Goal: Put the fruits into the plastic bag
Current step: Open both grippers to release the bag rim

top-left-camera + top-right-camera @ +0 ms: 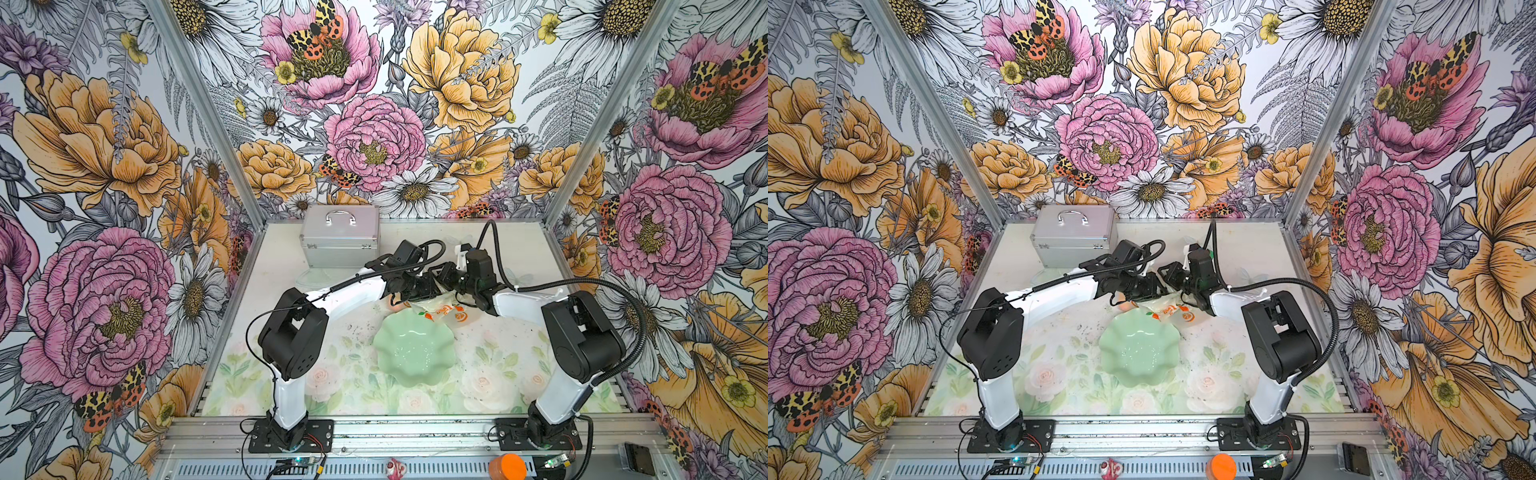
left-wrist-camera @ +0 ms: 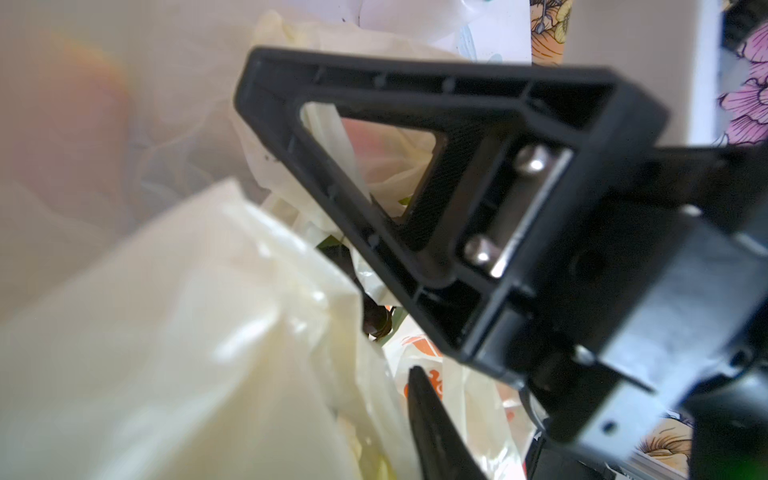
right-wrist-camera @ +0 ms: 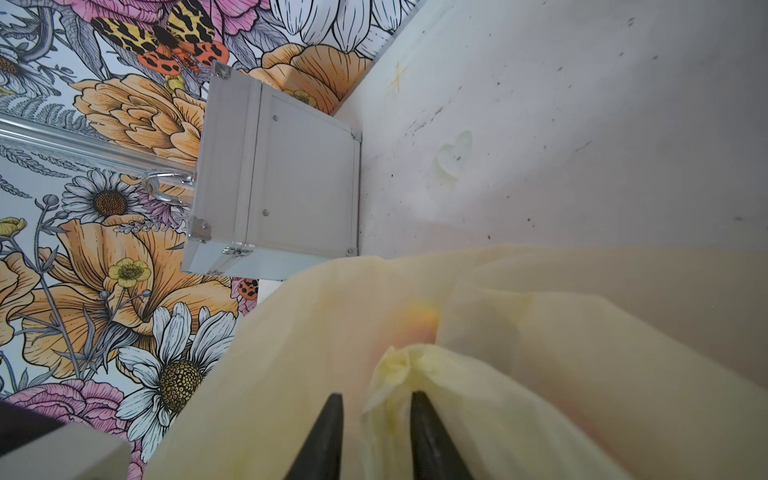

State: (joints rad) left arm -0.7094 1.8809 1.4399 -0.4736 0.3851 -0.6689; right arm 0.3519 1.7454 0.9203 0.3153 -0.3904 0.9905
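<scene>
The pale-yellow plastic bag (image 1: 446,312) (image 1: 1169,311) with orange prints lies crumpled behind the green dish. Both grippers meet over it. Of my left gripper (image 1: 430,289) the left wrist view shows one finger (image 2: 432,419) against the film; bag folds (image 2: 187,332) hide the other. My right gripper (image 3: 376,399) is open, with a bunched fold of bag (image 3: 399,365) loose between its fingers. Its black finger (image 2: 415,89) also shows in the left wrist view. Fruits show through the film: a pink-red one (image 2: 374,141) and a dark round one (image 2: 376,322). A red-orange fruit (image 1: 394,301) peeks out below the left gripper.
A wavy-edged pale green dish (image 1: 413,347) (image 1: 1138,351) with nothing in it sits in front of the bag. A silver metal case (image 1: 338,241) (image 3: 291,183) stands at the back left against the wall. Flowered walls enclose the table on three sides.
</scene>
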